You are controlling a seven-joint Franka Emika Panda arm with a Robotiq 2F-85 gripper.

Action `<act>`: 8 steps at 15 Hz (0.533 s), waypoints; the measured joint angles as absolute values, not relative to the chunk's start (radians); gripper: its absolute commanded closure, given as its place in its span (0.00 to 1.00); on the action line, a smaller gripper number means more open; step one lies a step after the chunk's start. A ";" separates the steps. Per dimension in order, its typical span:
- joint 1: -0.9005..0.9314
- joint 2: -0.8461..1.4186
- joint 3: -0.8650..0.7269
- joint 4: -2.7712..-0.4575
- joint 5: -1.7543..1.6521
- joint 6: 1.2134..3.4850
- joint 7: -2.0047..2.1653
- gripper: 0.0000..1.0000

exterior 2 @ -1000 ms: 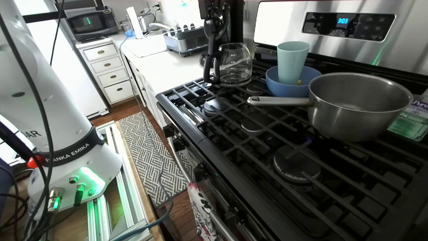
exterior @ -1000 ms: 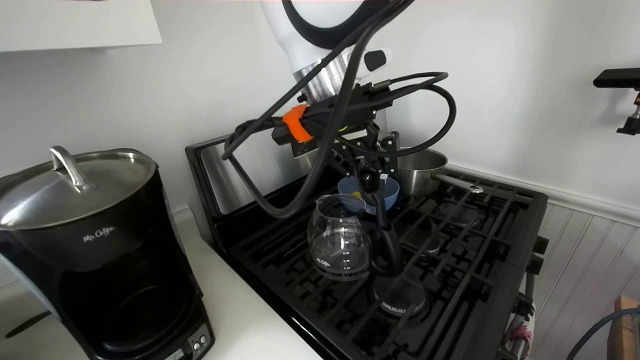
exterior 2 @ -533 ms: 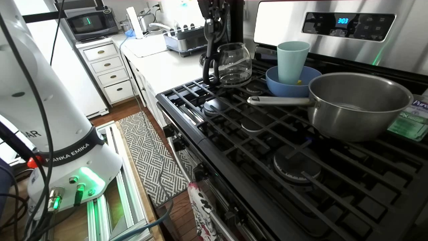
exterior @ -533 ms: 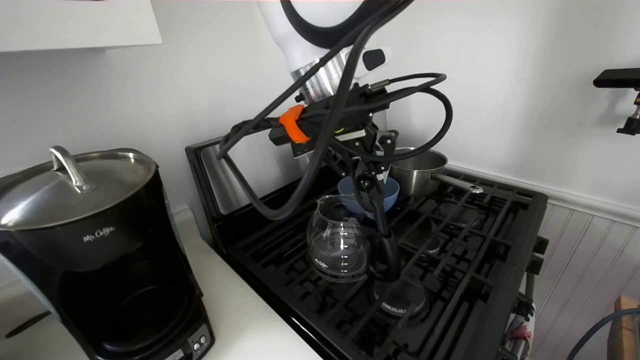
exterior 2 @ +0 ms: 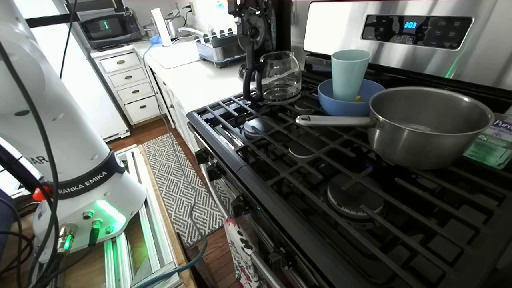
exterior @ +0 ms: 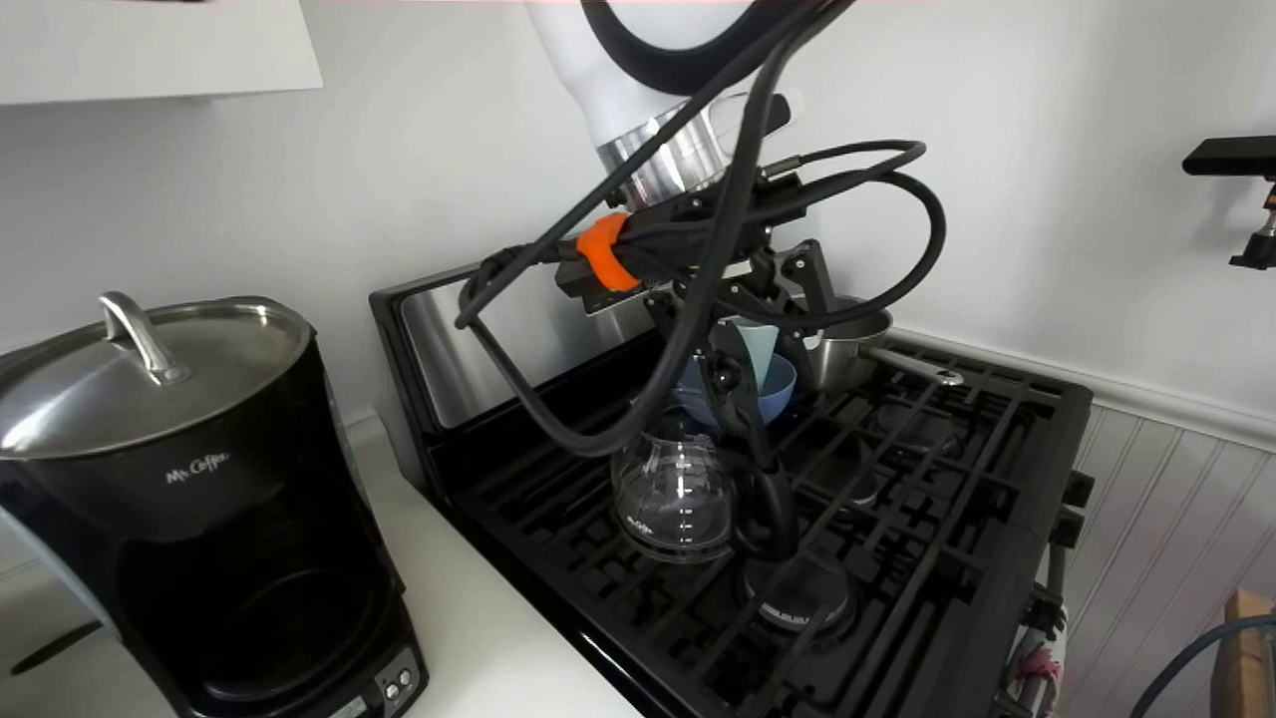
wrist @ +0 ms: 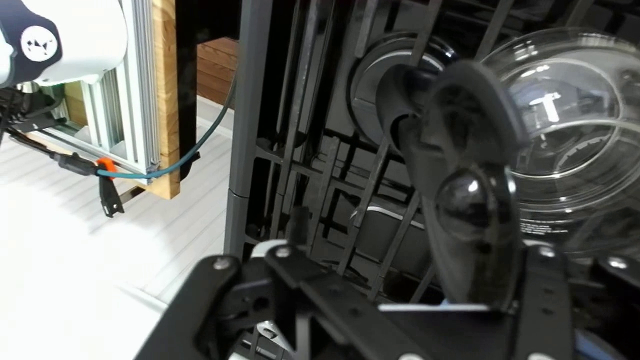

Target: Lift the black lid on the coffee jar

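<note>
The coffee jar (exterior: 658,499), a clear glass carafe, stands on the stove grate in both exterior views, its dark handle (exterior: 788,509) facing away from the coffee machine. Above that handle the black lid (exterior 2: 253,32) is swung up on edge, off the glass mouth; in the wrist view the lid (wrist: 470,230) looks dark and glossy. My gripper (exterior: 753,339) is around the lid's upper part with its jaws spread. In the wrist view, one finger is close beside the lid and the opposite one well away from it. Whether the near finger touches cannot be told.
A teal cup (exterior 2: 350,74) sits in a blue bowl (exterior 2: 340,105) near the jar, with a steel saucepan (exterior 2: 424,136) beside them. A black coffee machine (exterior: 219,469) is on the counter. Thick cables (exterior: 738,199) loop from the wrist across the jar.
The gripper was shut on the lid's upper part; its jaws have now spread apart. The wrist has shifted slightly right in an exterior view. The lid still stands raised.
</note>
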State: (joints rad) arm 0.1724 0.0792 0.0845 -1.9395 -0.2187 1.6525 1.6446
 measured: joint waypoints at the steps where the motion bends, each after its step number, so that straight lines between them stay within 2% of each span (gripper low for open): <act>1: 0.172 0.067 0.086 -1.952 -0.219 1.643 1.645 0.00; 8: 0.172 -0.041 0.102 -2.056 -0.224 1.634 1.649 0.00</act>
